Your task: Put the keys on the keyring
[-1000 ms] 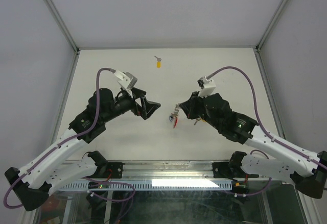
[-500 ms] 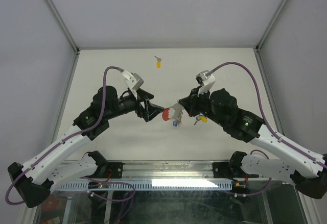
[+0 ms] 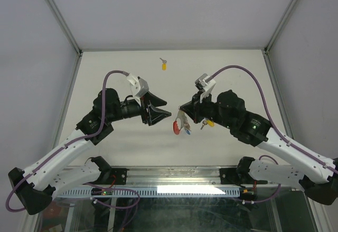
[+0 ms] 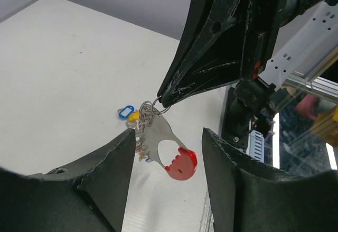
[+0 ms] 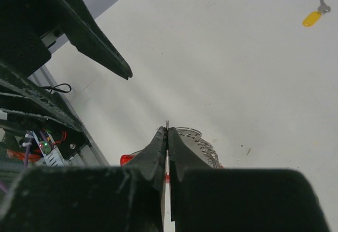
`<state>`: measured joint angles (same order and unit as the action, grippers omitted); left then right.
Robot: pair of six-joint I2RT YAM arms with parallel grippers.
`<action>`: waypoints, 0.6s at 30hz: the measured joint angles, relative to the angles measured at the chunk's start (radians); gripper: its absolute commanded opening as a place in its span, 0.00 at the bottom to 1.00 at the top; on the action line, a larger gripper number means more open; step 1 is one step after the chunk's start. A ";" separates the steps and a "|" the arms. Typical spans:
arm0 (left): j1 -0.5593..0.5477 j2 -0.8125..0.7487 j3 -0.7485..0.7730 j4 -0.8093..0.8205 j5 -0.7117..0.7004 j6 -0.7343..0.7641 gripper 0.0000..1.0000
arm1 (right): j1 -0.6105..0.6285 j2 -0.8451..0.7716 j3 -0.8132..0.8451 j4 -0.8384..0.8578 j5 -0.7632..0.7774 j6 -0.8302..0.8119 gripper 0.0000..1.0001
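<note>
Keyring (image 3: 178,126) now higher, clear of L tool (image 3: 168,109) (spread apart), pinched in R tool (image 3: 181,108)

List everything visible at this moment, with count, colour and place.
keyring: one, silver rings with a red strip, hanging from the right gripper.
keys on ring: count unclear, blue and yellow tags show, bunched at the rings.
loose keys: two, yellow tags, one at the far side of the table, one beside the right arm.
table: one, white, under everything.
left gripper: one, black, open, facing the keyring.
right gripper: one, black, shut on the keyring.
</note>
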<state>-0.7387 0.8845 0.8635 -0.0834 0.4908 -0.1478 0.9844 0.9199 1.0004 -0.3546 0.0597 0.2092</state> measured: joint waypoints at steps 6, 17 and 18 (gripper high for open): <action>0.000 0.000 0.009 0.006 0.061 0.040 0.59 | 0.000 -0.048 0.001 0.006 -0.097 -0.102 0.00; 0.000 0.018 0.081 -0.011 0.130 0.146 0.86 | 0.000 -0.050 0.069 -0.015 -0.231 -0.283 0.00; 0.000 0.018 0.084 -0.010 0.138 0.156 0.83 | 0.000 -0.043 0.088 -0.023 -0.241 -0.295 0.00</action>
<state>-0.7387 0.9020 0.9478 -0.0937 0.6285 0.0086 0.9840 0.8768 1.0885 -0.3775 -0.1818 -0.0860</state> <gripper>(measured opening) 0.909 0.006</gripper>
